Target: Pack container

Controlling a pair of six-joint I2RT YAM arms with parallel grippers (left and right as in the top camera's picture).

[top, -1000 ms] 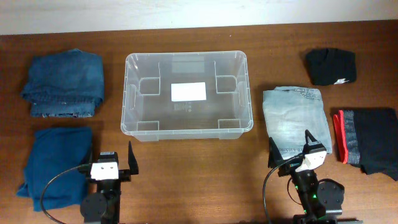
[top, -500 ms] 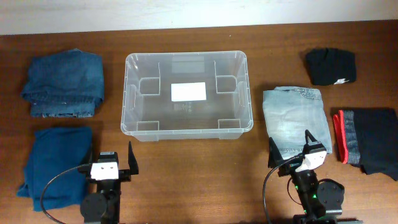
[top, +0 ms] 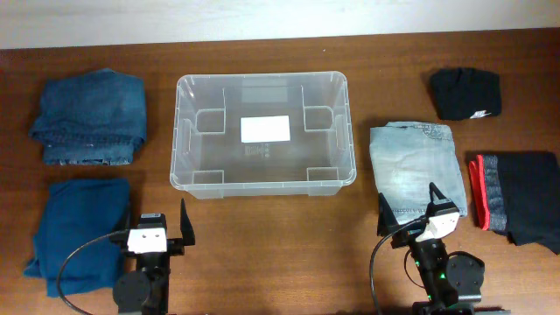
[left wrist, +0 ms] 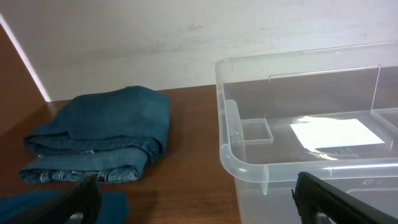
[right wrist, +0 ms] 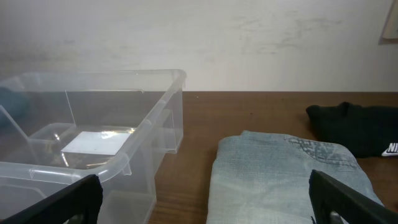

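Note:
The clear plastic container stands empty at the table's middle back, a white label on its bottom; it also shows in the left wrist view and the right wrist view. My left gripper is open and empty near the front edge, left of the container, beside a folded blue cloth. My right gripper is open and empty at the near edge of the folded light-blue jeans, which also show in the right wrist view.
Folded dark-blue jeans lie at the back left, also in the left wrist view. A black garment lies at the back right. A dark garment with a red edge lies at the far right.

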